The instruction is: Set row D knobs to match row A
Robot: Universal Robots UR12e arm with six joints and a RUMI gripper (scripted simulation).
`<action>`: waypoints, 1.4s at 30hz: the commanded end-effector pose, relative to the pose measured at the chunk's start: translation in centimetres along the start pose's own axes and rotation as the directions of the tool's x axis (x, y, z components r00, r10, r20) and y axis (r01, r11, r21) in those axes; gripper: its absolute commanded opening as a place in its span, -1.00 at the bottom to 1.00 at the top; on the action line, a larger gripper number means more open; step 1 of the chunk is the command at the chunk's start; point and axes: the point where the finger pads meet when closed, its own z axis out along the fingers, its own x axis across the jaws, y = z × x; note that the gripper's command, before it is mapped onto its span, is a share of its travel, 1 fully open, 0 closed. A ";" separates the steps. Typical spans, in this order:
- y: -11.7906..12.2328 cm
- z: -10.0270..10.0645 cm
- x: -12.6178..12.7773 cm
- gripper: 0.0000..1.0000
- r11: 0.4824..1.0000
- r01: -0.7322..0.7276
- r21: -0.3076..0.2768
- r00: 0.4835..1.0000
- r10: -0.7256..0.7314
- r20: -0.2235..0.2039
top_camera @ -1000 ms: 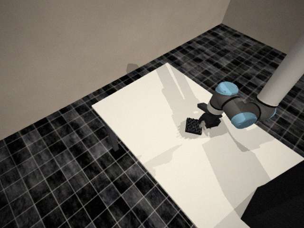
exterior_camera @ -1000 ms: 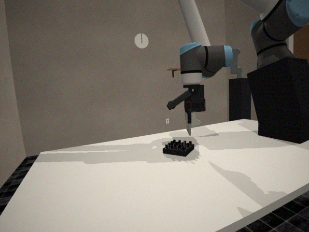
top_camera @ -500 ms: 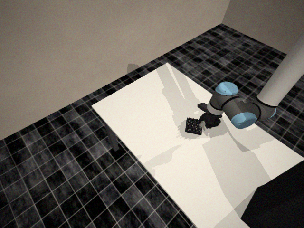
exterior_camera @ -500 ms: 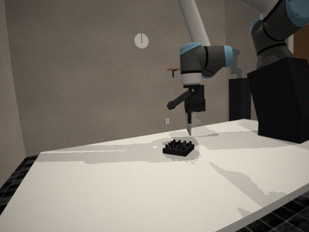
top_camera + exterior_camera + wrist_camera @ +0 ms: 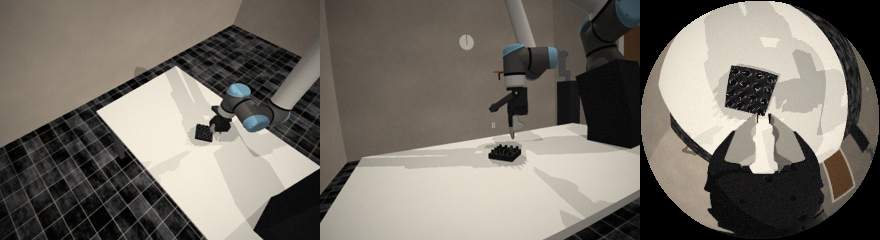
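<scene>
The knob box (image 5: 203, 132) is a small black square block with several short black knobs, lying on the white table. It also shows in the exterior view (image 5: 505, 152) and in the wrist view (image 5: 750, 89). My gripper (image 5: 511, 136) hangs above the box's far right edge, well clear of the knobs, with its fingers close together and nothing between them. In the wrist view the fingertips sit just below the box's near edge. In the top view the gripper (image 5: 213, 127) is beside the box's right side. The knob marks are too small to read.
The white table (image 5: 201, 155) stands on a dark tiled floor. A black pedestal (image 5: 612, 103) carrying the arm's base stands at the table's right end. A wall runs behind the table.
</scene>
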 end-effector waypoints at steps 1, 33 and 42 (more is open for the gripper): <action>-1.3 -0.3 0.1 -0.78 0.988 -0.156 0.002 0.988 0.156 -0.003; -5.5 -1.5 1.4 -0.78 0.653 -0.757 0.003 0.653 0.757 -0.001; -6.2 -1.8 1.6 -0.78 0.545 -0.839 0.003 0.545 0.839 0.000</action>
